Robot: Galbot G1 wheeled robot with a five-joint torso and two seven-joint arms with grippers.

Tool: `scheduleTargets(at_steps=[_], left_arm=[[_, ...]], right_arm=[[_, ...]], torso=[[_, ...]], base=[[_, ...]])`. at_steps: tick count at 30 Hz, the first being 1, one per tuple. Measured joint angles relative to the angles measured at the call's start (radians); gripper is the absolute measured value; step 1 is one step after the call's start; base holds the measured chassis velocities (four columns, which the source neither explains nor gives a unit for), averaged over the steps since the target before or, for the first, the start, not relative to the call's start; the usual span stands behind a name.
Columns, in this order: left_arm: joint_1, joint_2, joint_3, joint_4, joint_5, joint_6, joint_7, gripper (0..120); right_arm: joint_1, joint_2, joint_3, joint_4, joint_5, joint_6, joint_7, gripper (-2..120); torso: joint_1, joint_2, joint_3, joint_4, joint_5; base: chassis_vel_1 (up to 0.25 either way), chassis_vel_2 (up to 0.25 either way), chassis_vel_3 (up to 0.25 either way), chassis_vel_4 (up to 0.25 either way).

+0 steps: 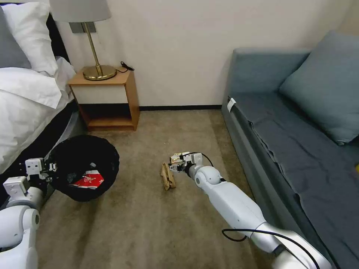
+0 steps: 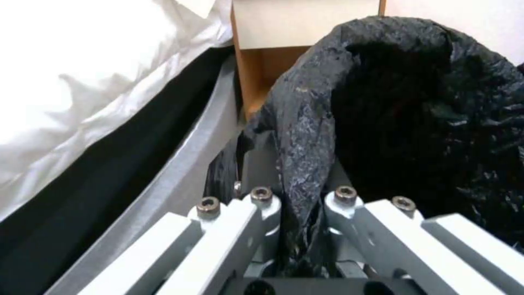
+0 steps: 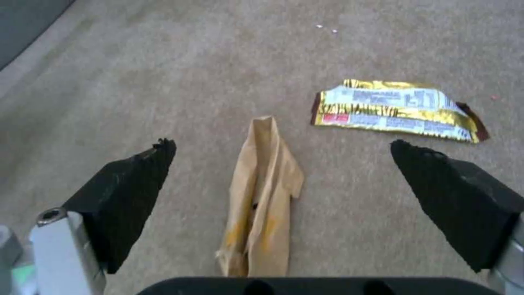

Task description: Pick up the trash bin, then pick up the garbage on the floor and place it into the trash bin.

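Beige carpet (image 1: 142,224) between bed (image 1: 22,108) and blue sofa (image 1: 299,142). Left gripper (image 2: 297,205) clamped on trash bin (image 1: 84,166) rim, holding it up near bed, red-white wrapper (image 1: 89,180) inside. Right gripper (image 3: 284,164) spread wide over tan crumpled paper (image 3: 262,196), apparently to grasp it; silvery-yellow snack wrapper (image 3: 396,110) just beside, unobstructed.

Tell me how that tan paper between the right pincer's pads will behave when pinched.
The tan crumpled paper looks thin and creased, so probably floppy and light. Lying flat on carpet, it may slide or fold. The open right pincer straddles it.
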Motion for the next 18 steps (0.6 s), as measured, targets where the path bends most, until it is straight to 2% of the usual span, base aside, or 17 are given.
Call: scheduleTargets(at_steps=[18], left_arm=[[-0.012, -0.007, 0.003, 0.021, 0.018, -0.006, 0.027, 4]], right_arm=[[-0.001, -0.009, -0.014, 0.000, -0.013, -0.003, -0.016, 100]], torso=[[0.000, 0.000, 0.000, -0.0001, 0.0000]], base=[[-0.110, 0.113, 0.115, -0.111]])
